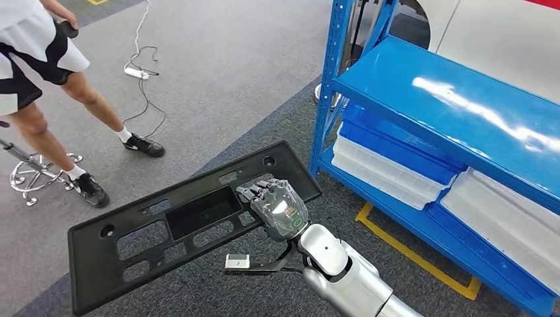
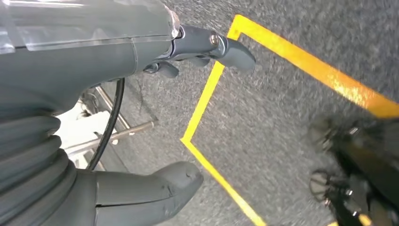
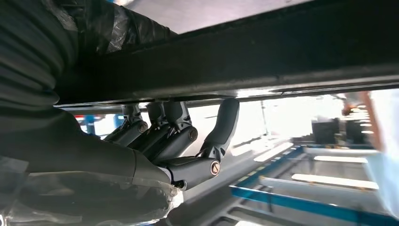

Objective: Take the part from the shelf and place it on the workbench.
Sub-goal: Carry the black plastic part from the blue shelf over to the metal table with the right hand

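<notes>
R hand [image 1: 277,206] grips the black part [image 1: 191,221], a long flat panel w/ cutouts, near its right end, fingers [image 3: 179,129] curled onto its edge; part is held in the air over grey carpet floor [image 1: 218,79], just beside the blue shelf [image 1: 449,86], not touching it. L hand [image 2: 141,61] hangs over the floor near yellow tape line [image 2: 207,94], fingers apart, holding nothing. Blue + white bins [image 1: 396,158] sit on lower shelf level. Person [image 1: 39,72] stands at far left by a cable [image 1: 142,72]
</notes>
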